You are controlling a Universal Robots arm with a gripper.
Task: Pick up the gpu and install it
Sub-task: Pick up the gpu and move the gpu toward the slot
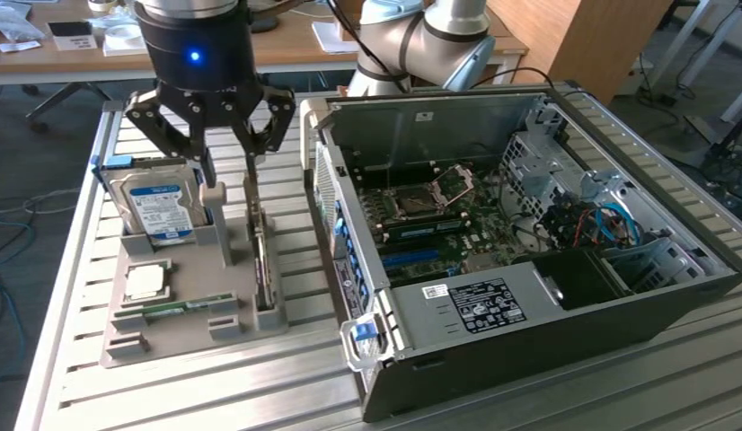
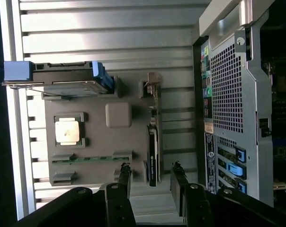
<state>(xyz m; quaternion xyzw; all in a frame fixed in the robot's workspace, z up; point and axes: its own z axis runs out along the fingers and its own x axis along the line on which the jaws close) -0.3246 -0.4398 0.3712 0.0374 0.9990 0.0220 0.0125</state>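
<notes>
The gpu [image 1: 263, 265] stands on edge in a slot of the grey holder tray [image 1: 180, 346], on the side nearest the computer case. In the wrist view the gpu [image 2: 153, 142] appears edge-on as a thin dark card with a metal bracket at one end. My gripper [image 1: 227, 172] hovers above the gpu, open, with nothing between its fingers. Looking down from the wrist, the two black fingertips [image 2: 125, 171] stand on either side of the card's line, and the gripper [image 2: 151, 170] is not touching it.
The tray [image 2: 118, 115] also holds a silver hard drive [image 1: 155, 202] with a blue-white label, a CPU [image 1: 147, 280] and a green RAM stick [image 1: 180, 308]. An open computer case [image 1: 527, 296] with its motherboard [image 1: 443, 220] lies at the exterior view's right, on a slatted metal table [image 1: 227, 395].
</notes>
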